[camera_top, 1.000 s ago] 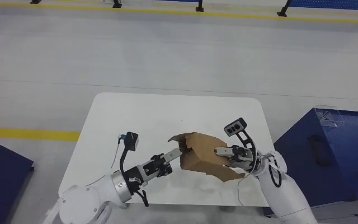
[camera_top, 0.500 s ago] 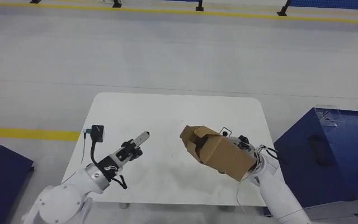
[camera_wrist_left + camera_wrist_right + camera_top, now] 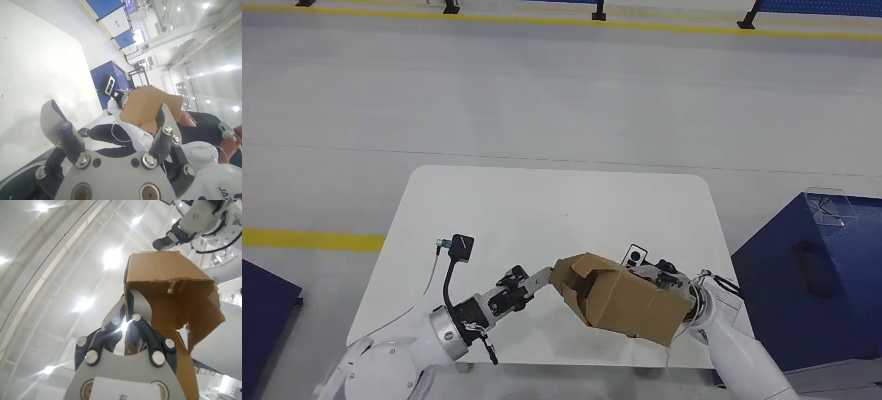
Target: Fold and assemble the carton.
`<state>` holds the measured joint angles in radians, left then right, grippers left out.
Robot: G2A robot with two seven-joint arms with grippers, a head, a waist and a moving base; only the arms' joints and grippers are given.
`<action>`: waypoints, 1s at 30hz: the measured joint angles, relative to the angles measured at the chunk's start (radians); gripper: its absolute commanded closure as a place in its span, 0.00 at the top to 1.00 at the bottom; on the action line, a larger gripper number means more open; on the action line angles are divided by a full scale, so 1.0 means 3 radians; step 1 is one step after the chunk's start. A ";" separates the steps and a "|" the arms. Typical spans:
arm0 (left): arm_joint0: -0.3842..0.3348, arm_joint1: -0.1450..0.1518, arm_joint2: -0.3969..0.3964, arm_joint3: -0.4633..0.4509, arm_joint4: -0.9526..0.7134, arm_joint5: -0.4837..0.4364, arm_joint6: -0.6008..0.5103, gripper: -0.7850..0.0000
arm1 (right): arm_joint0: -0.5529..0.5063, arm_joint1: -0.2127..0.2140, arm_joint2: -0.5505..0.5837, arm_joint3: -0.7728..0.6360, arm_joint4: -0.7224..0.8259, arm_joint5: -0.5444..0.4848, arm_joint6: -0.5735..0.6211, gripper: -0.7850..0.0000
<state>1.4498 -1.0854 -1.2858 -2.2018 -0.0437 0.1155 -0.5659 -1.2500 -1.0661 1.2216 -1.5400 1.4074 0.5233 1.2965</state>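
Note:
A brown carton (image 3: 617, 297) is held off the white table (image 3: 542, 205) near its front right, partly formed, with loose flaps at its left end. My right gripper (image 3: 129, 298) is shut on one side wall of the carton (image 3: 162, 268), the wall's edge between its fingers (image 3: 140, 302). My left gripper (image 3: 534, 279) stands at the carton's left end. In the left wrist view its fingers (image 3: 164, 121) are spread wide, so my left gripper (image 3: 105, 105) is open, with the carton (image 3: 147, 106) just beyond them. One left fingertip (image 3: 163, 242) touches the carton's far edge.
A blue bin (image 3: 822, 265) stands off the table's right side, and another blue object (image 3: 257, 300) off its left. The carton hangs close to the table's front edge (image 3: 572, 362). Bare tabletop lies behind and to the left.
The left arm pulled away to the left half a second ago and has come back to the carton's left end. The right arm has turned the carton.

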 measured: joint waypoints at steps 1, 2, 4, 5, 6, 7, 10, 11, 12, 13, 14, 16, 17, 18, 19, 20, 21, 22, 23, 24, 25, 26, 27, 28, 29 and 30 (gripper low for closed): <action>0.0015 0.0001 -0.0001 -0.0016 0.0001 -0.0002 0.0000 1.00 | -0.0002 0.0005 -0.0009 0.0009 -0.0021 -0.0012 0.0012 0.00; 0.0033 0.0002 0.0000 -0.0037 0.0006 -0.0001 -0.0010 1.00 | -0.0003 0.0012 -0.0023 0.0018 -0.0033 -0.0025 0.0025 0.00; 0.0057 0.0004 0.0006 -0.0064 -0.0009 0.0002 -0.0043 1.00 | 0.0001 0.0022 -0.0039 0.0034 -0.0065 -0.0046 0.0045 0.00; 0.0068 0.0004 0.0006 -0.0077 -0.0025 0.0004 -0.0055 1.00 | 0.0005 0.0028 -0.0050 0.0045 -0.0091 -0.0063 0.0063 0.00; 0.0075 0.0004 0.0007 -0.0083 -0.0029 0.0010 -0.0060 1.00 | 0.0008 0.0032 -0.0059 0.0054 -0.0101 -0.0076 0.0075 0.00; 0.0082 0.0005 0.0012 -0.0085 -0.0024 0.0021 -0.0064 1.00 | 0.0011 0.0036 -0.0068 0.0061 -0.0106 -0.0085 0.0085 0.00; 0.0091 0.0006 0.0057 -0.0086 0.0024 0.0069 -0.0101 1.00 | 0.0025 0.0048 -0.0098 0.0070 -0.0121 -0.0109 0.0110 0.00; 0.0086 0.0005 0.0071 -0.0085 0.0034 0.0082 -0.0109 1.00 | 0.0026 0.0052 -0.0109 0.0067 -0.0124 -0.0118 0.0119 0.00; 0.0082 0.0004 0.0079 -0.0084 0.0035 0.0085 -0.0106 1.00 | 0.0026 0.0056 -0.0115 0.0065 -0.0125 -0.0125 0.0125 0.00; 0.0079 0.0003 0.0084 -0.0082 0.0031 0.0085 -0.0100 1.00 | 0.0025 0.0060 -0.0121 0.0062 -0.0125 -0.0130 0.0130 0.00; 0.0075 0.0001 0.0086 -0.0081 0.0017 0.0080 -0.0088 1.00 | 0.0026 0.0066 -0.0127 0.0060 -0.0125 -0.0136 0.0136 0.00; 0.0070 -0.0004 0.0069 -0.0078 -0.0032 0.0064 -0.0035 1.00 | 0.0027 0.0074 -0.0133 0.0058 -0.0118 -0.0143 0.0144 0.00; 0.0070 -0.0007 0.0045 -0.0075 -0.0088 0.0051 0.0009 1.00 | 0.0028 0.0079 -0.0139 0.0054 -0.0111 -0.0147 0.0147 0.00; 0.0071 -0.0011 0.0018 -0.0072 -0.0143 0.0043 0.0054 1.00 | 0.0030 0.0083 -0.0142 0.0052 -0.0105 -0.0149 0.0150 0.00; 0.0075 -0.0013 -0.0013 -0.0069 -0.0194 0.0040 0.0104 1.00 | 0.0033 0.0087 -0.0145 0.0051 -0.0098 -0.0151 0.0152 0.00; 0.0086 -0.0018 -0.0058 -0.0056 -0.0264 0.0057 0.0179 1.00 | 0.0039 0.0092 -0.0148 0.0051 -0.0089 -0.0153 0.0154 0.00; 0.0095 -0.0021 -0.0089 -0.0043 -0.0322 0.0093 0.0235 1.00 | 0.0044 0.0096 -0.0151 0.0051 -0.0082 -0.0155 0.0156 0.00; 0.0101 -0.0023 -0.0122 -0.0025 -0.0392 0.0164 0.0281 1.00 | 0.0050 0.0100 -0.0156 0.0052 -0.0076 -0.0159 0.0159 0.00; 0.0096 -0.0023 -0.0137 -0.0011 -0.0410 0.0225 0.0285 1.00 | 0.0054 0.0104 -0.0160 0.0051 -0.0072 -0.0162 0.0162 0.00; 0.0086 -0.0021 -0.0142 -0.0001 -0.0389 0.0282 0.0274 1.00 | 0.0056 0.0107 -0.0164 0.0047 -0.0068 -0.0164 0.0165 0.00; 0.0073 -0.0018 -0.0131 0.0004 -0.0336 0.0340 0.0245 1.00 | 0.0059 0.0111 -0.0171 0.0042 -0.0063 -0.0168 0.0169 0.00; 0.0065 -0.0017 -0.0110 0.0003 -0.0307 0.0367 0.0211 1.00 | 0.0060 0.0115 -0.0175 0.0038 -0.0063 -0.0172 0.0172 0.00; 0.0059 -0.0016 -0.0085 0.0003 -0.0292 0.0386 0.0171 1.00 | 0.0061 0.0118 -0.0181 0.0035 -0.0063 -0.0176 0.0176 0.00; 0.0048 -0.0015 -0.0053 0.0002 -0.0266 0.0408 0.0120 1.00 | 0.0063 0.0123 -0.0188 0.0032 -0.0068 -0.0180 0.0181 0.00; 0.0041 -0.0014 -0.0031 -0.0002 -0.0238 0.0423 0.0086 1.00 | 0.0065 0.0126 -0.0193 0.0032 -0.0071 -0.0184 0.0185 0.00; 0.0035 -0.0012 -0.0008 -0.0008 -0.0212 0.0436 0.0051 1.00 | 0.0067 0.0128 -0.0197 0.0033 -0.0072 -0.0187 0.0187 0.00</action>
<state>1.4604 -1.0891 -1.2881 -2.2042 -0.1073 0.2464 -0.5507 -1.2298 -1.0277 1.1623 -1.5302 1.3857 0.4674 1.3527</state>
